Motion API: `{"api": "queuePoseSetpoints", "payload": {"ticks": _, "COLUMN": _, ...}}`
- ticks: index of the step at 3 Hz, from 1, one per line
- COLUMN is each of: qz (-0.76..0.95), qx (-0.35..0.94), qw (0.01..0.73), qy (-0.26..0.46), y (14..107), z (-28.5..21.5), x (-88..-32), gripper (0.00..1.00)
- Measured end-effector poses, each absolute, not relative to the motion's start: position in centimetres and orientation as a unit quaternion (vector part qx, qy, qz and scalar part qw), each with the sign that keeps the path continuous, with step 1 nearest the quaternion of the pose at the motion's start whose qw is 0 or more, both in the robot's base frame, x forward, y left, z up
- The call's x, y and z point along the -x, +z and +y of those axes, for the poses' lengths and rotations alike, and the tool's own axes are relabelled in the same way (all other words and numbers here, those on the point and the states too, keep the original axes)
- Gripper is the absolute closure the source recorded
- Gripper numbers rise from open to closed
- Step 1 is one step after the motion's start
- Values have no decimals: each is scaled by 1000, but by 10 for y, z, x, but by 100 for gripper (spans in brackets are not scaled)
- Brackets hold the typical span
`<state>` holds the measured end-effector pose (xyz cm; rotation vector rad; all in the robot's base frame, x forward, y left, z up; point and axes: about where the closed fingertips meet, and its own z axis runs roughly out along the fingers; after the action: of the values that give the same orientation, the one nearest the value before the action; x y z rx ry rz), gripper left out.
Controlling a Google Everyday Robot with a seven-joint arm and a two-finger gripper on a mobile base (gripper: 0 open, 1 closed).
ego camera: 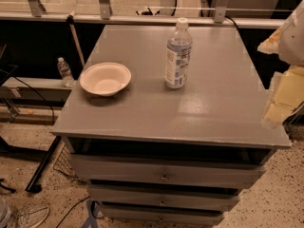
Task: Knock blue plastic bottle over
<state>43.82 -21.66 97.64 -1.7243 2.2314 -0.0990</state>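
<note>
The blue plastic bottle [178, 55] is clear, with a white cap and a blue-and-white label. It stands upright on the grey cabinet top [199, 113], a little right of centre and about midway between front and back. My gripper [284, 91] shows as a pale white-and-yellow shape at the right edge of the view, beside the cabinet's right side. It is well to the right of the bottle and not touching it.
A white bowl [105, 78] sits on the cabinet top left of the bottle. A much smaller clear bottle [65, 72] stands on a low ledge to the left, beyond the cabinet. Drawers [164, 175] face the front. Cables lie on the speckled floor.
</note>
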Motion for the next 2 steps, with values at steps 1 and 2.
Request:
{"api": "queuePoseSetpoints", "payload": {"ticks": 1, "qz": 781, "qx": 603, "qw": 159, "qy": -35, "y": 976, "z": -217, "x": -438, "gripper": 0}}
{"api": "queuePoseSetpoints", "payload": {"ticks": 2, "qz": 789, "qx": 588, "qw": 176, "qy": -18, "y": 968, "z": -222, "x": -460, "gripper": 0}}
